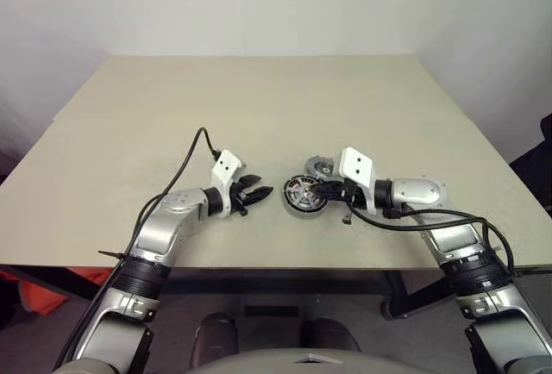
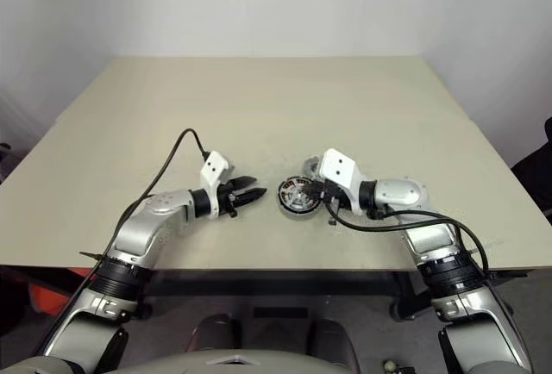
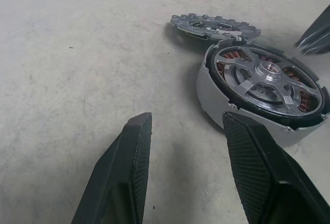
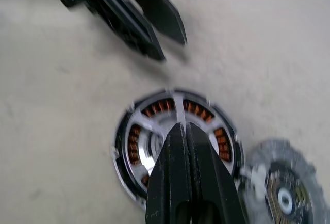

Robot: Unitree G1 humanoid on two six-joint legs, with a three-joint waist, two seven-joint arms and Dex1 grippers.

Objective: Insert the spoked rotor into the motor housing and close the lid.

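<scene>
- Lid (image 3: pixel 215 26): flat dull grey ribbed disc, touching the far rim of the round copper-wound motor housing (image 1: pixel 303 194) on the beige surface (image 1: pixel 259 107).
- Shiny spoked rotor (image 3: pixel 268 78) sits inside the housing.
- Right gripper (image 4: pixel 186 136), jaws shut and empty, hovers over the housing and is nearer the lid.
- Left gripper (image 1: pixel 256 193), jaws half open and empty, is beside the housing, opposite.

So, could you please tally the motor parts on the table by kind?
Motor housing, standing on the table: 1
Spoked rotor, seated in the housing: 1
Lid, lying just beyond the housing: 1
Total: 3
</scene>
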